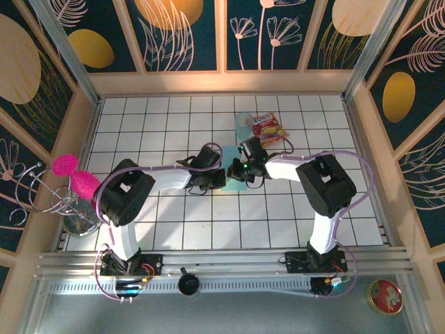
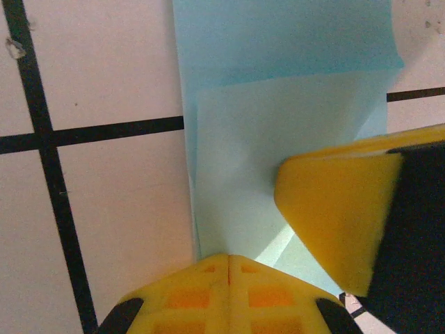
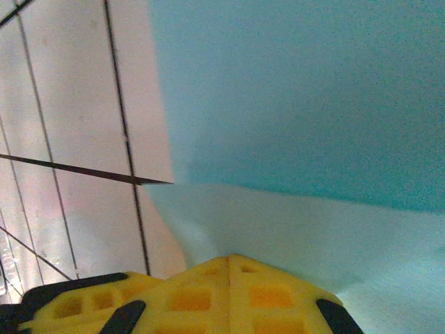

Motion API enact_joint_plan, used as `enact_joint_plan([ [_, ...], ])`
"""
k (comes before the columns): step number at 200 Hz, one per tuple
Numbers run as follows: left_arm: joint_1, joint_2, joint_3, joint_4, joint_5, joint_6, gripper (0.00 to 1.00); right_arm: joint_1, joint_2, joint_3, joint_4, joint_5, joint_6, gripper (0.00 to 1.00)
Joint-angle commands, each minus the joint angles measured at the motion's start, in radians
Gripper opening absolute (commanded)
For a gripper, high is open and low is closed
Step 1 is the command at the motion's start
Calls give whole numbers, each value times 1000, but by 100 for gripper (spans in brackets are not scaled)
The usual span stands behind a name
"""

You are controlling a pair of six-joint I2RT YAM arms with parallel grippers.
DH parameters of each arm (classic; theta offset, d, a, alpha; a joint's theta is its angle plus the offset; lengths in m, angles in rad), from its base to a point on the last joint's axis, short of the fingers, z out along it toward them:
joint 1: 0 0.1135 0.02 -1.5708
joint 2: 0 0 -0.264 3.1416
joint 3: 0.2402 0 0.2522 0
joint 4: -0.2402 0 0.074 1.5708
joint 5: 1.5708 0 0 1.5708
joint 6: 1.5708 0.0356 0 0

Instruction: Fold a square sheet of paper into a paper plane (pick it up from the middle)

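The light teal sheet of paper (image 2: 278, 104) lies partly folded on the white tiles, a paler flap over a darker layer. In the top view it (image 1: 237, 185) shows in the middle of the table, between the two arms' heads. My left gripper (image 2: 228, 261) is shut, its closed tips resting on the near edge of the paper. The right gripper (image 3: 229, 259) is shut too, its tip pressed on the paper where a flap rises behind it (image 3: 313, 104). One right finger (image 2: 341, 209) shows pressing the sheet in the left wrist view. Both grippers (image 1: 224, 177) (image 1: 236, 172) are close but apart.
A pale translucent blue cup (image 1: 243, 124) and a red-and-yellow snack packet (image 1: 268, 126) stand just beyond the paper. A wire stand with pink pompoms (image 1: 69, 184) is at the left wall. Wooden walls (image 1: 222, 83) ring the tiled table.
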Motion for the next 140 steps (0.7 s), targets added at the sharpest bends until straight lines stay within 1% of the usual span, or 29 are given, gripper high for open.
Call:
enact_joint_plan([
  [1,-6,21,-46,-51,3,-21,0,-7,29,-22,9,18,21,2],
  [22,-5,19,-57,-66,-5,-28,0,-43,36,-34,11,49,26,2],
  [32,-6,16,-65,-71,-8,-33,0,-44,38,-41,12,63,26,1],
  [37,-6,14,-72,-73,-8,-35,0,-79,39,-46,16,66,25,1],
  [57,-6,7,-102,-76,-9,-47,0,-131,37,-54,24,94,8,1],
  [93,-5,-3,-151,-60,-2,-63,0,-220,46,-32,38,99,-4,1],
  [116,-6,-12,-138,-48,7,-60,0,-249,46,-16,24,102,-2,1],
  [140,-5,-33,-77,-18,35,-48,0,-250,-8,-17,19,99,-4,2],
])
